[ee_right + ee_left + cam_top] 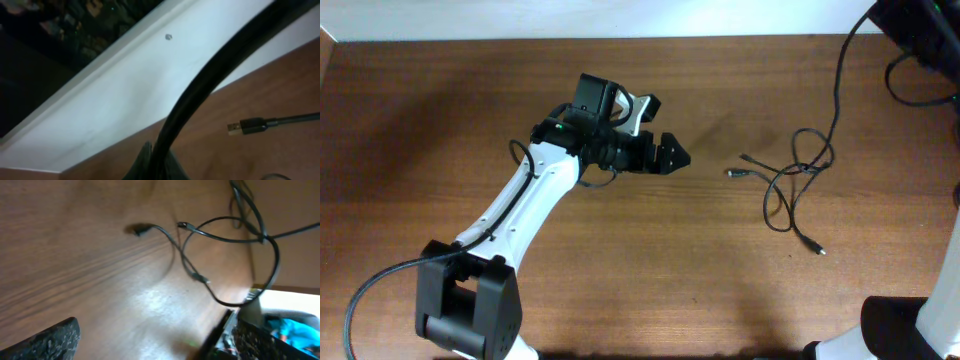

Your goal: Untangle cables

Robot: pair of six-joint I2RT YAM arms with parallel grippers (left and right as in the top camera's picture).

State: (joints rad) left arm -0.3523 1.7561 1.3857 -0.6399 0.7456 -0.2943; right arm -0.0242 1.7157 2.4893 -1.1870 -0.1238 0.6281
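Wooden surface [440, 100], bare apart from the rig and the work piece. Left arm [530, 195] reaches in from the lower left toward the middle. The left end effector [661, 131] is spread wide with nothing between its fingers, pointing at the tangle but well apart from it. The right arm sits mostly outside the overhead view. The right end effector [148, 161] is closed near the far edge. A dark strand [220, 65] crosses its camera, and we cannot tell whether it is pinched or merely passing by. The cables [798, 170] lie right of centre on the surface as a loose knot of crossed loops, with free tails running out to the left and downward. From the left wrist, the loops [225, 235] cross one another just ahead. One plug [734, 173] points toward the left end effector, and another plug [816, 249] lies below the knot. We judge this as the approach step, with no separation begun. The next move calls for advancing the left end effector to the nearest tail, closing on one strand only, then drawing it clear of the crossing.
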